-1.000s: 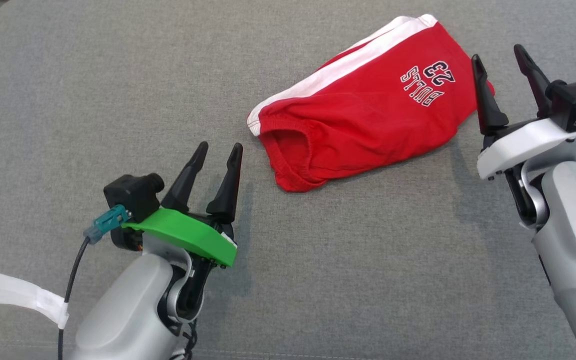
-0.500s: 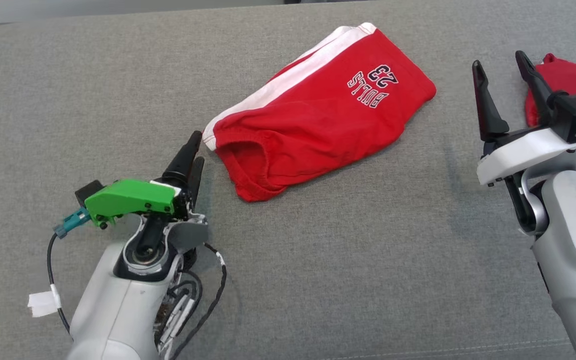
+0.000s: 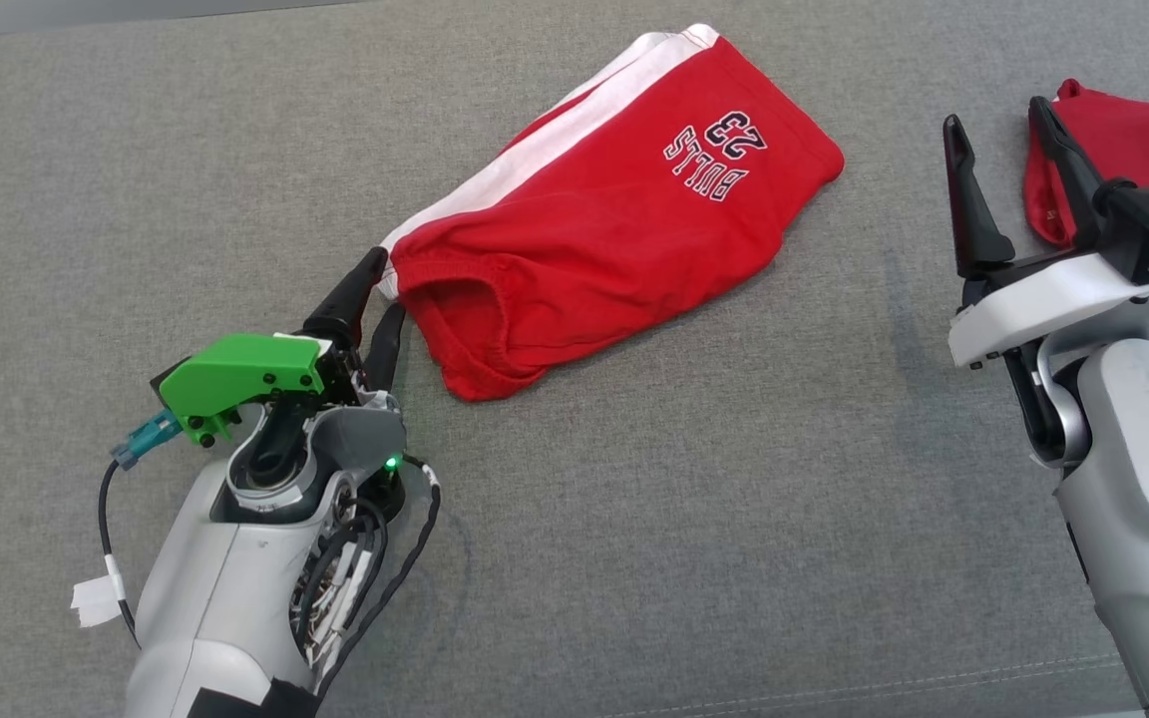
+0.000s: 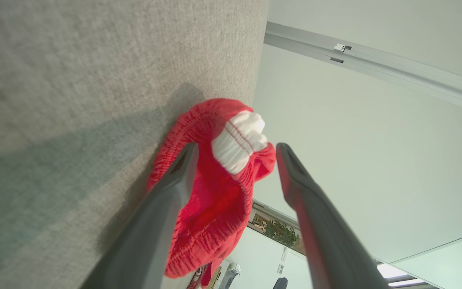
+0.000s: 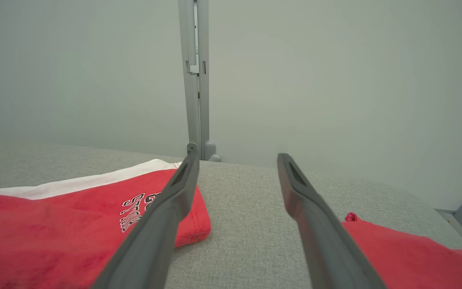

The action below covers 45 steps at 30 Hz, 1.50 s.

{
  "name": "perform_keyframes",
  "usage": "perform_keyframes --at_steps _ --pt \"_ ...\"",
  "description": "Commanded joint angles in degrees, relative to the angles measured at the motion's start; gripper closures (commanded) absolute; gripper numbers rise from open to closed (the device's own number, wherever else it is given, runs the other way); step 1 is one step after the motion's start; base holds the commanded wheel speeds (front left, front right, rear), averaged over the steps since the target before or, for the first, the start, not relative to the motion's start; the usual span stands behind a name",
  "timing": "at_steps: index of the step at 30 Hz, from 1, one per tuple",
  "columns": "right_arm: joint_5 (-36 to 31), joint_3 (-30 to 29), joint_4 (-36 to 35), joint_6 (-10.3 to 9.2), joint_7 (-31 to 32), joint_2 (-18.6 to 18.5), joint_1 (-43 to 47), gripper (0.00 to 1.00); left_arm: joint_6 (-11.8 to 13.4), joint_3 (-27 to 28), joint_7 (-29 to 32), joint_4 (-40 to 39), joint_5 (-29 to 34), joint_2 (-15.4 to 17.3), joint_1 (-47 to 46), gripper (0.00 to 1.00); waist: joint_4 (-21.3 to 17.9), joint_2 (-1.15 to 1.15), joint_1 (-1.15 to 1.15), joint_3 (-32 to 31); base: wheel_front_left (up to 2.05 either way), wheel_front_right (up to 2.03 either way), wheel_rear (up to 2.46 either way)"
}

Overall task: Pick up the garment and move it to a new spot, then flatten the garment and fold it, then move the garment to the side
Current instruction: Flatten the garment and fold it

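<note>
The garment (image 3: pixel 614 209) is a pair of red shorts with a white side stripe and "BULLS 23" print, lying folded on the grey padded surface (image 3: pixel 684 499). My left gripper (image 3: pixel 387 284) is rolled onto its side at the garment's near-left waistband corner, open. In the left wrist view the white-and-red corner of the garment (image 4: pixel 215 192) sits between the spread fingers of the left gripper (image 4: pixel 237 146), one finger against the cloth. My right gripper (image 3: pixel 995 115) stands open to the right of the garment, apart from it. The right gripper (image 5: pixel 235 154) frames bare surface beside the garment's (image 5: pixel 54 224) printed end.
A second red garment (image 3: pixel 1123 150) lies at the far right, partly behind my right gripper, and its edge (image 5: pixel 407 257) shows under the right finger. The surface's far edge meets a pale wall. Open grey surface stretches across the front.
My left gripper has rolled onto its side and moved up to the garment's waistband corner. The head camera has shifted. The right gripper has moved a little, still open.
</note>
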Motion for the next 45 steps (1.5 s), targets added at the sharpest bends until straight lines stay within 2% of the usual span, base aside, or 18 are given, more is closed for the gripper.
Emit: perform_keyframes --at_steps 1,7,8,10,17,20,23,27,30,33,35,40,45 --pt "-0.42 0.11 -0.18 -0.10 -0.12 -0.05 0.64 0.00 -0.65 0.22 -0.30 0.45 -0.05 0.02 -0.80 0.00 -0.13 0.00 0.00 0.18 0.00 0.00 0.00" --pt "-0.36 0.20 0.17 -0.10 -0.12 -0.53 0.71 0.00 -2.39 0.53 -1.86 2.55 -0.31 0.02 -2.16 0.01 -0.17 0.00 0.00 0.43 0.00 0.00 0.00" --pt "-0.46 0.19 0.22 -0.10 -0.12 -0.64 0.77 0.00 -2.71 0.60 -2.25 2.95 -0.33 0.02 -2.33 0.42 -0.11 0.00 0.00 0.42 0.00 0.00 0.00" --pt "-0.59 0.20 0.31 -0.10 -0.12 -0.68 0.73 0.00 -3.24 0.31 -2.36 3.46 -0.93 0.00 -2.62 1.00 0.08 0.00 0.00 0.42 0.00 0.00 0.00" --pt "-0.90 0.58 0.99 -0.10 -0.12 -0.30 -0.06 0.00 -4.25 -2.51 -2.17 4.22 -3.26 0.00 -2.92 1.00 1.03 0.00 0.00 0.28 0.00 0.00 0.00" --pt "-0.74 0.78 1.10 -0.10 -0.12 -0.13 0.06 0.00 -5.43 -3.85 -3.09 4.54 -3.06 0.00 -3.14 1.00 1.42 0.00 0.00 0.22 0.00 0.00 0.00" --pt "-0.36 0.92 1.15 -0.10 -0.12 -0.20 0.29 0.00 -7.15 -4.90 -4.30 4.35 -0.71 0.17 -3.56 1.00 1.54 0.00 0.00 0.11 0.00 0.00 0.00" --pt "0.10 0.70 1.23 -0.10 -0.12 -0.23 0.88 0.00 -8.79 -7.53 -6.73 3.67 4.92 2.40 -3.89 1.00 1.75 0.00 0.00 -0.14 0.00 0.00 0.00" --pt "0.20 0.56 1.24 -0.10 -0.12 0.06 1.36 0.00 -9.25 -10.76 -8.62 3.28 10.95 4.76 -4.98 1.00 1.84 0.00 0.00 -0.32 0.00 0.00 0.00" --pt "0.29 0.55 1.23 -0.10 -0.12 0.34 1.67 0.00 -8.30 -11.74 -10.16 3.11 13.22 5.33 -5.36 1.00 1.88 0.00 0.00 -0.35 0.00 0.00 0.00" --pt "0.35 0.57 1.15 -0.10 -0.12 0.52 1.81 0.00 -6.87 -10.16 -10.38 2.70 10.84 4.50 -4.58 0.00 1.82 0.00 0.00 -0.30 0.00 0.00 0.00" --pt "0.61 -0.10 0.97 -0.10 -0.12 0.61 2.17 0.00 -4.59 -5.62 -6.73 -1.75 1.97 2.47 -1.12 0.00 1.72 0.00 0.00 -0.12 0.00 0.00 0.00" --pt "0.76 -0.44 1.04 -0.10 -0.12 0.68 2.34 0.00 -2.33 -3.08 -6.81 -5.79 -2.06 1.82 1.56 0.00 1.64 0.00 0.00 0.01 0.00 0.00 0.00"
